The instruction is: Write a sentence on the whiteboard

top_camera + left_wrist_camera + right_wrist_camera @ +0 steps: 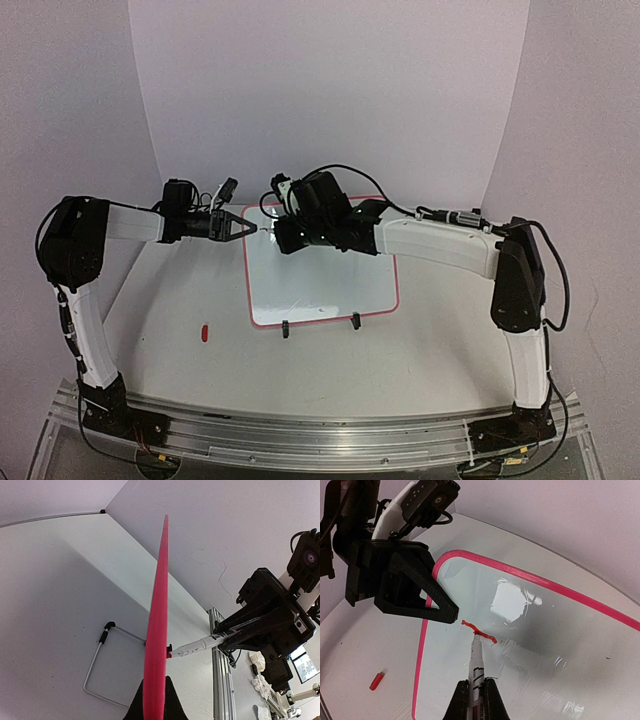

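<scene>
Left tool (249, 229) and right tool (476, 692) both shut, tips close together, facing inward.

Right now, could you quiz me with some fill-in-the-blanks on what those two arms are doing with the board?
1. The right claw grips a ____, its tip on the glossy white surface.
2. The left claw pinches the pink frame of the ____.
3. The stroke written so far is ____.
4. A small red cap lies on the ____, left of the board.
Missing words: marker, whiteboard, red, table.
</scene>
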Available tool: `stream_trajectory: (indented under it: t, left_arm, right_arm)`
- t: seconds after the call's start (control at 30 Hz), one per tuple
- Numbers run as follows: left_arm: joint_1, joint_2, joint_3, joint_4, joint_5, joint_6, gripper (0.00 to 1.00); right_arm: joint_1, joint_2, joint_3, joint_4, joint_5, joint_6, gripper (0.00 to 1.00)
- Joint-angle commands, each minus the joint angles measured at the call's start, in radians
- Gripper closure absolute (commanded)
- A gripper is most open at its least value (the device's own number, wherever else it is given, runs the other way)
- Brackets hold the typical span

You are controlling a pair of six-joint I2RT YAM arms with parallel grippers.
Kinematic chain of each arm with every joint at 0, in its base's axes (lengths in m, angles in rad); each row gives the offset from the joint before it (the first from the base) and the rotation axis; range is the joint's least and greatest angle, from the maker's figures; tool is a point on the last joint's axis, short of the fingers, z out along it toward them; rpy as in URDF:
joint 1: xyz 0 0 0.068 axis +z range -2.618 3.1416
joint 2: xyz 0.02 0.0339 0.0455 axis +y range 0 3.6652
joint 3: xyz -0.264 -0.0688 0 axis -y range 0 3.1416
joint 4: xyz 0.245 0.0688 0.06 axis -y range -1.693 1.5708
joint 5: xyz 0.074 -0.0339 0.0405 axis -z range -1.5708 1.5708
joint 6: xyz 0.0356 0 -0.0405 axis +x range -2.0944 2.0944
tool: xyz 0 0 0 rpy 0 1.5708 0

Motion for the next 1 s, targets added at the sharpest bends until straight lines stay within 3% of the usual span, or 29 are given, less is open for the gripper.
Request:
stream_trajectory:
  t: [0.0, 0.97]
  left_arm:
    - [-0.011, -0.018, -0.005, 0.011, -0.048, 0.077, 1.00]
    - [-0.012, -0.024, -0.012, 0.019, -0.049, 0.072, 1.00]
  right_arm:
    - [-0.002, 0.000, 0.010, -0.026, 0.025, -0.002, 1.00]
    - [-0.002, -0.018, -0.040, -0.103, -0.002, 0.046, 1.00]
